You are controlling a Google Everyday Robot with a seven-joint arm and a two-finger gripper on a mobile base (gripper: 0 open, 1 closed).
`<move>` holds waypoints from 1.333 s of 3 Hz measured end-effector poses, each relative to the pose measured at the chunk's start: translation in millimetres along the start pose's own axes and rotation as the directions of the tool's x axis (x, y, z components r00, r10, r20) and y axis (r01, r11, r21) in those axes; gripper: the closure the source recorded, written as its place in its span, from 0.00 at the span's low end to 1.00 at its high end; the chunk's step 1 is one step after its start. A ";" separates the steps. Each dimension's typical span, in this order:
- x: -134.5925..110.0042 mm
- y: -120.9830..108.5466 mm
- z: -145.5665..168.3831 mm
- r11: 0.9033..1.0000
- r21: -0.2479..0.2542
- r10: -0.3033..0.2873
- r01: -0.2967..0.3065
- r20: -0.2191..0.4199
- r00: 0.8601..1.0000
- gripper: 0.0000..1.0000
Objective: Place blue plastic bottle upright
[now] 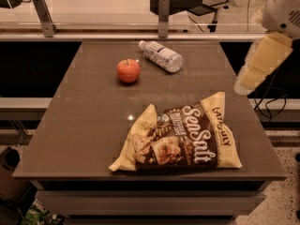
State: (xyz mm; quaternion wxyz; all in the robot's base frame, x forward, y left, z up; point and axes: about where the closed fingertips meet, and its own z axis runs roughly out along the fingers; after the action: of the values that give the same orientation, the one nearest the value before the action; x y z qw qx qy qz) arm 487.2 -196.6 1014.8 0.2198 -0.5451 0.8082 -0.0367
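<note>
We see the blue plastic bottle (161, 56) lying on its side on the table (79, 125), just beyond the apple (128, 71) and to its right, not touching it. The white cap end is the end nearer the apple. A bag of sea salt chips (180, 137) lies flat, nearer the camera than the apple and to its right. The tool (246, 81) hangs well to the right of the apple, over the table's right edge, holding nothing that we can see. It is open.
</note>
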 end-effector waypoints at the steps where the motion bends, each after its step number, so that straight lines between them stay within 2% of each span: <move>1: -28.8 -15.0 17.9 0.998 0.037 0.055 -0.058 0.072 0.996 0.00; 2: -58.8 -31.6 35.8 0.991 0.071 0.103 -0.113 0.133 0.986 0.00; 3: -80.9 -51.6 46.1 0.984 0.096 0.137 -0.153 0.155 0.978 0.00; 4: -104.5 -108.1 72.5 0.974 0.090 0.192 -0.205 0.138 0.972 0.00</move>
State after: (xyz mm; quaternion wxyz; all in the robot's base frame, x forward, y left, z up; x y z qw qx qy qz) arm 641.7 -133.3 1014.8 0.3019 -0.4504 0.8400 -0.0214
